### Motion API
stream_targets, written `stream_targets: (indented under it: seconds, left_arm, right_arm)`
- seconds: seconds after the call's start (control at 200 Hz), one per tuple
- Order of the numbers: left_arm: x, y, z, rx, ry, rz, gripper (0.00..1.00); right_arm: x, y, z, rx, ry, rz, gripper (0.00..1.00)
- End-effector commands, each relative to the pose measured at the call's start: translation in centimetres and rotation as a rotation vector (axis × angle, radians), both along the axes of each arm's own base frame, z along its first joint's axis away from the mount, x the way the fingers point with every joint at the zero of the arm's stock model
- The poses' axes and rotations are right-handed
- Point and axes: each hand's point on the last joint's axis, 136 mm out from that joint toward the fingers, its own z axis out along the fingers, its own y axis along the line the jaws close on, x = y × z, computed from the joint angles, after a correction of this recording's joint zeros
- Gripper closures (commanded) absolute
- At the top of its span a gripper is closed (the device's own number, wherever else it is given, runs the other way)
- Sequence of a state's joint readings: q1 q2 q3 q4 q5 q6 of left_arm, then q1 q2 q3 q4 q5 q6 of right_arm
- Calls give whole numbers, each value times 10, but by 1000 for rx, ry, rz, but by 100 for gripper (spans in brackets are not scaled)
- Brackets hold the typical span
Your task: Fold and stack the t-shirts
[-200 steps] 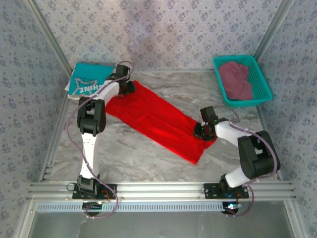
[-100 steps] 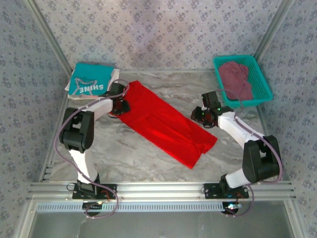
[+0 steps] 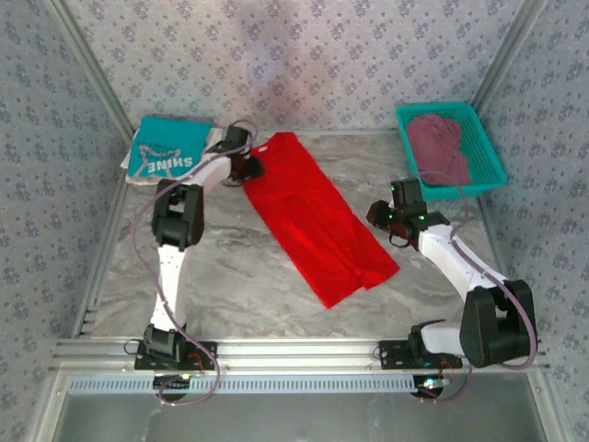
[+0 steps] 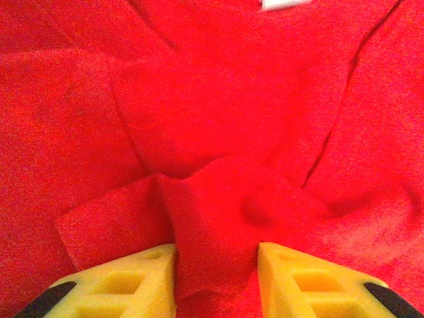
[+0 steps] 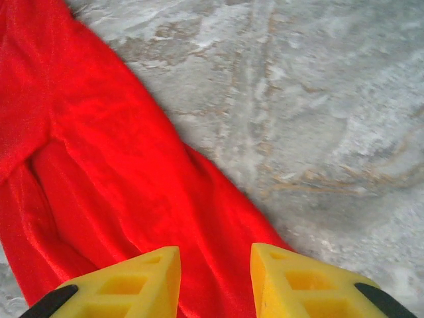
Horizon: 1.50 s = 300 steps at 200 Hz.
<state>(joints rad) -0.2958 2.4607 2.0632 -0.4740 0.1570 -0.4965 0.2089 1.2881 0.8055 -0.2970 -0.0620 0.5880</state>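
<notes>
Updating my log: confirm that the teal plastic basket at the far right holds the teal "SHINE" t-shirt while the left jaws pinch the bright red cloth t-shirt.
Not right. The top external view shows the teal plastic basket holding the dull maroon cloth t-shirt. The left jaws are part open over the bright red cloth t-shirt.

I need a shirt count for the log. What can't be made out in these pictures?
Under the teal t-shirt: top view, its cloth covers whatever lies beneath.
Maroon t-shirt in the basket: top view, crumpled; one garment or more is unclear.
Red t-shirt outline: both wrist views, cut off by the frame edges.
</notes>
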Motion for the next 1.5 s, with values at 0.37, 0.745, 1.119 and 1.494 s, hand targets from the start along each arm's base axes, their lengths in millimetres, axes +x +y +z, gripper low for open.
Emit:
stream_targets:
  seconds: [0.37, 0.745, 1.119, 1.494]
  left_arm:
    - [23, -136, 93, -183, -259, -352, 47]
    - [-62, -100, 133, -273, -324, -256, 54]
    - [-151, -149, 46, -328, -87, -280, 79]
    - [-138, -121, -24, -252, 72, -170, 82]
  right_arm:
    - [6, 0, -6, -37, -24, 63, 63]
    - [36, 8, -38, -162, 119, 133, 84]
    - [54, 17, -83, -193, 281, 125, 100]
    - [51, 38, -104, -150, 341, 146, 100]
